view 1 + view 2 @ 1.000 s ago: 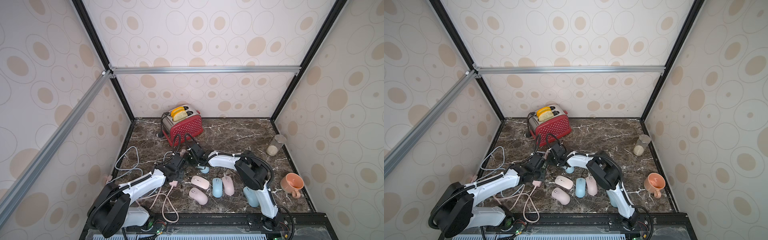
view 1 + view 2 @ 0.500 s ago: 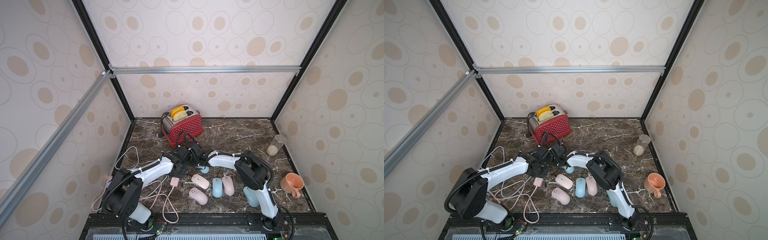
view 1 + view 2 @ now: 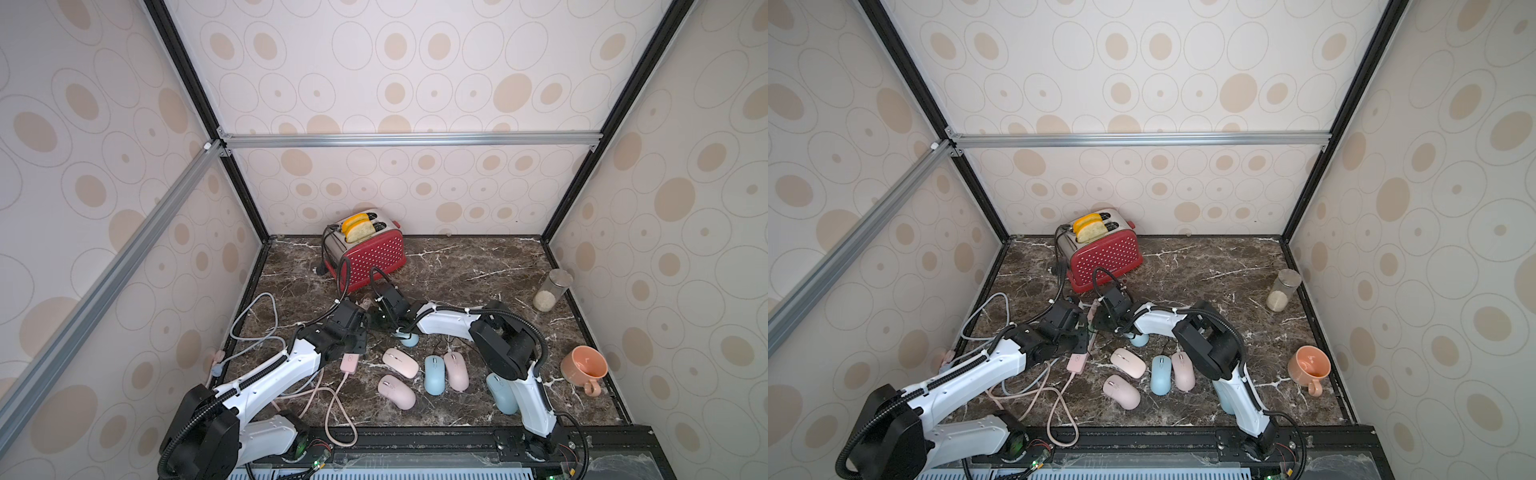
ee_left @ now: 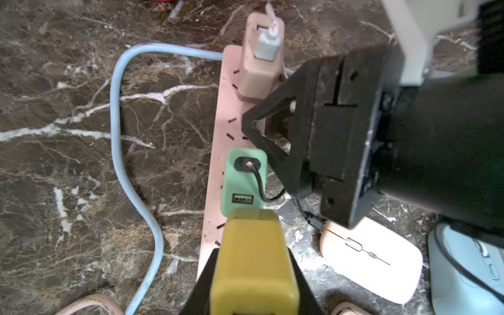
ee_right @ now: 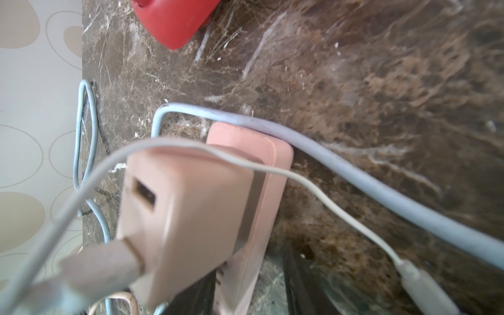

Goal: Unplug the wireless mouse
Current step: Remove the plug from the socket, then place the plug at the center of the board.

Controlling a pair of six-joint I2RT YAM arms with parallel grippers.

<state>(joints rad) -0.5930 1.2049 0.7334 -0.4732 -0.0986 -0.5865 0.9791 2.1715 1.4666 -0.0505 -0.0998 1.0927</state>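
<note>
In both top views the left hand (image 3: 359, 328) and right hand (image 3: 382, 316) hung close together mid-desk (image 3: 478, 266), beside a cluster of mice (image 3: 434, 374).

From the left wrist, the pink power strip (image 4: 218, 131) ran lengthwise away from the left hand. The green adapter (image 4: 244, 180) stood just beyond the yellow adapter between that hand's fingers, so the left was nearer. Its black cable (image 4: 260, 188) curled toward the pink mouse (image 4: 368, 261) beside the strip, seemingly plugged in. The right hand bore on the strip farther along. Neither hand's opening could be made out.

The right wrist showed a pink adapter (image 5: 185, 212), close up.
</note>
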